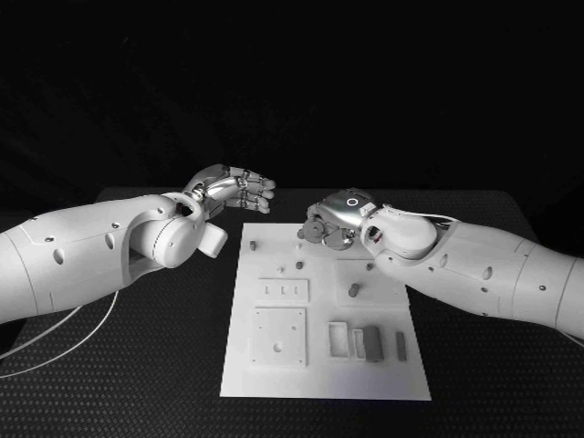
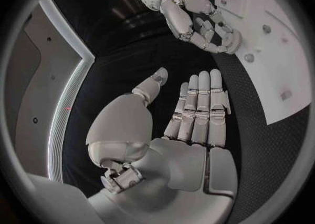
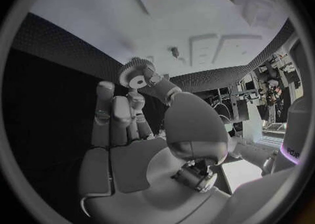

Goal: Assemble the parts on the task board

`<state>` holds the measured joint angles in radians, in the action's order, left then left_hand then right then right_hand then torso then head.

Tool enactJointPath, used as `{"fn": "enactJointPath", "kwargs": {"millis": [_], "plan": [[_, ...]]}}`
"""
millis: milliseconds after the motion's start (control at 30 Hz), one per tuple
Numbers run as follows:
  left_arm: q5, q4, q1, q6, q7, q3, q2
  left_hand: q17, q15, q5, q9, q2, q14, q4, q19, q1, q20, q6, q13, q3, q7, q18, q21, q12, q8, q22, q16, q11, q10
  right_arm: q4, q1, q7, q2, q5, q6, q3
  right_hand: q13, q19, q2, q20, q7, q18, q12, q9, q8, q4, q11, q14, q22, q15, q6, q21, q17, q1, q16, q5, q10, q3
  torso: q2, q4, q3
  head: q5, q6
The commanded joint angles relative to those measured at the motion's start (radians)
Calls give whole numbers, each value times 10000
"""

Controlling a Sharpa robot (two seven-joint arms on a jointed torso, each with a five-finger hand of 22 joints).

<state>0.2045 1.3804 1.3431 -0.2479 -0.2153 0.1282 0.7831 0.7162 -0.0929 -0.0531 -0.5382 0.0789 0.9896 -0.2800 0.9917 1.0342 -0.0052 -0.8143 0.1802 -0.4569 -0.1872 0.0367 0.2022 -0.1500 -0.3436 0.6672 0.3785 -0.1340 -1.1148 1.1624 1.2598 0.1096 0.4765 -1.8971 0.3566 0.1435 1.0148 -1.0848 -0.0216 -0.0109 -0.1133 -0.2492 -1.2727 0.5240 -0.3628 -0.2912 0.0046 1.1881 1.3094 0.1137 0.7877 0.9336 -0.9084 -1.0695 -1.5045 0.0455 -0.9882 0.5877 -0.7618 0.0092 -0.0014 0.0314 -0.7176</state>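
Observation:
The white task board lies in the middle of the black table. My right hand hovers over the board's far end and pinches a grey toothed gear between thumb and finger, above the board. A short grey peg stands near the board's middle. My left hand is off the board's far left corner, above the table. In the left wrist view my left hand has its fingers stretched out side by side and its palm bare, with the right hand beyond it.
On the board's near half there are a square plate with a hole, a small plate with slots and upright grey blocks. Small studs stand at the far half. Black table lies on both sides of the board.

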Motion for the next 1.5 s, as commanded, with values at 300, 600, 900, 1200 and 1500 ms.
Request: {"fn": "enactJointPath", "kwargs": {"millis": [300,600,900,1200,1500], "plan": [[28,-14,15,76,-85,-10,-118,20,-25,35,-14,-23,30,28,-25,50,14,74,18,24,-4,149,-64,50,34,11,-60,-1,-46,-504,-117,235,-672,-698,-90,241,-29,-85,-66,-18,171,-126,59,-26,22,-1,-160,90,113,-10,2241,27,-10,-11,4,52,95,-45,-28,60,-13,18,-8],[28,-9,24,64,-82,-10,-119,28,-26,35,-15,-22,31,29,-25,49,15,74,22,26,-4,148,-67,55,35,13,-68,-1,-47,-696,-228,200,-943,-699,-220,396,-40,-91,-62,-21,167,-126,67,-32,35,1,-157,96,111,-12,2236,20,-1,-4,8,52,87,-44,-21,32,-15,81,-49],[27,-22,29,64,-83,-11,-138,34,-26,35,-16,-22,33,31,-25,48,15,74,25,27,-4,147,-70,60,37,14,-74,-1,-49,-888,-242,233,-1094,-732,-189,417,-49,-94,-61,-22,163,-126,74,-38,49,0,-153,95,110,-14,2227,14,13,0,13,52,84,-43,-16,33,-8,114,-59],[27,-43,36,87,-78,-11,-189,40,-27,35,-17,-22,33,32,-25,46,16,74,27,28,-4,147,-73,64,38,15,-80,-2,-49,-1107,-261,193,-1288,-740,-225,437,-61,-96,-79,-26,153,-126,83,-50,76,-6,-145,87,108,-19,2203,3,44,0,20,52,81,-43,-20,27,6,127,-59],[27,-56,39,95,-76,-11,-203,46,-27,35,-18,-23,34,34,-25,43,16,75,30,30,-5,147,-76,68,40,16,-87,-2,-50,-1178,-330,160,-1393,-711,-277,495,-91,-89,-130,-26,123,-126,116,-75,136,-1,-119,61,106,-40,2146,-25,100,11,41,51,94,-46,-17,22,8,166,-91]]}}
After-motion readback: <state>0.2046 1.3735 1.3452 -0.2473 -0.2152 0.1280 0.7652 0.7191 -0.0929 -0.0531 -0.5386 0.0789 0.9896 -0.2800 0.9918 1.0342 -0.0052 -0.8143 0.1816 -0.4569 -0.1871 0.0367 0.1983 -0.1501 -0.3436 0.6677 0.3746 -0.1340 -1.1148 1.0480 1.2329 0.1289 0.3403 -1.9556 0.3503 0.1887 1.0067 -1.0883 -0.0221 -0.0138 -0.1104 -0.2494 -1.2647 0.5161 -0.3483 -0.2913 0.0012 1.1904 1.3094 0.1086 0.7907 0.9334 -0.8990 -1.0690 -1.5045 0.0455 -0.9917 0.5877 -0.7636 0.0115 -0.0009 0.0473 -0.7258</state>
